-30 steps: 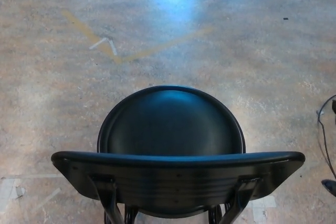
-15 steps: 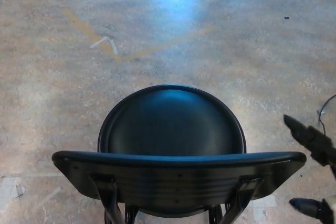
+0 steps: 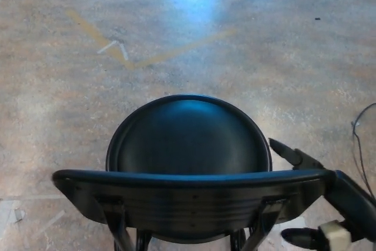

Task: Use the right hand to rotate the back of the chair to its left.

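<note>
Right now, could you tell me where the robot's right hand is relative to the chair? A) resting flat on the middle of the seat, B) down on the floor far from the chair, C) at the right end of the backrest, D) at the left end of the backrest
C: the right hand reaches in at the right end of the backrest, with one finger pointing over the seat's edge.
</note>
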Robot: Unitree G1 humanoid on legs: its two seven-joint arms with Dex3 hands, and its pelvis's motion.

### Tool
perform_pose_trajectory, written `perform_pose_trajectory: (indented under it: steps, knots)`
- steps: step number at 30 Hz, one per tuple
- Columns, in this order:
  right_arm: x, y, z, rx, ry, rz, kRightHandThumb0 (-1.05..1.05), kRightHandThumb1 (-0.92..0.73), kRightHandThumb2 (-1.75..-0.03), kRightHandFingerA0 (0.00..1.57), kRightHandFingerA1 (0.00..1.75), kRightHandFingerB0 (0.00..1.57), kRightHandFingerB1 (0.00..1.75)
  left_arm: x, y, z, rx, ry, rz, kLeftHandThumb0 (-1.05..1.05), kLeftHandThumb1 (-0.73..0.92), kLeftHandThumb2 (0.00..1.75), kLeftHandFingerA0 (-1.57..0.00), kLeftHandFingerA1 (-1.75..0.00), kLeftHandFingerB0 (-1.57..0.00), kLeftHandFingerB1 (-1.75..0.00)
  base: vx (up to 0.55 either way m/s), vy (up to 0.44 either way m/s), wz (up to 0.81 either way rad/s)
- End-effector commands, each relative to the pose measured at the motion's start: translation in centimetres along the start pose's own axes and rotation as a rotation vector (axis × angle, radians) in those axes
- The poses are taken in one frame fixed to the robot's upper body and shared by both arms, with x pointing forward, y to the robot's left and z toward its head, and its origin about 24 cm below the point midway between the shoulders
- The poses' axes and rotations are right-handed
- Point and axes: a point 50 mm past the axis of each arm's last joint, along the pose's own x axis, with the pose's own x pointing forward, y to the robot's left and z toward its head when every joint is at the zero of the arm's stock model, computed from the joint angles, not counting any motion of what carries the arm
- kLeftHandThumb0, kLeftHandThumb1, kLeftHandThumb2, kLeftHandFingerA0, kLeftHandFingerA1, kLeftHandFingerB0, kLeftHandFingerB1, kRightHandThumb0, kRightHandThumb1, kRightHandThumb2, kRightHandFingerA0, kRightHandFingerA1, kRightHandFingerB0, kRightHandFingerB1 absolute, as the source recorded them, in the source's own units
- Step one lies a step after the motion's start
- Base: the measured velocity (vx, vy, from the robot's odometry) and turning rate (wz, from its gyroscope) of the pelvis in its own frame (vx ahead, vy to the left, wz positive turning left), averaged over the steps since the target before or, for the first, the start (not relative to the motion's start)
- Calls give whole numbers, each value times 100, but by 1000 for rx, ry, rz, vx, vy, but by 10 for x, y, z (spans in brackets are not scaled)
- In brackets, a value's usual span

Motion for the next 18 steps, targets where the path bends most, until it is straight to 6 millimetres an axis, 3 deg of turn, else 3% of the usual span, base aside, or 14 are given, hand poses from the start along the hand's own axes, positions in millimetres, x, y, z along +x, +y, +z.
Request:
perform_pose_trajectory:
  steps: [1,6,7,10,18]
  knots:
    - [22,20,12,-19,-30,43,-105,-67,-61,0,0,0,0,0,3,1,-11,-5,14,-67,64,60,-45,-43,-48,-39,0,0,0]
    - [28,25,17,-15,-52,50,-105,-67,-61,0,0,0,0,0,2,1,-7,-5,15,-69,62,60,-43,-42,-48,-39,0,0,1]
    - [40,33,26,-19,-82,67,-103,-54,-94,0,1,0,0,1,2,3,-7,-8,12,-65,64,60,-46,-41,-46,-37,0,0,0]
    - [74,60,60,-7,-189,136,-105,-55,-94,0,0,0,0,2,1,6,-15,-8,14,-63,64,60,-48,-41,-47,-37,0,0,-2]
    - [105,81,94,-43,-276,188,-101,-51,-92,0,0,0,0,2,0,9,-1,-25,7,-65,65,60,-47,-43,-47,-38,0,0,-1]
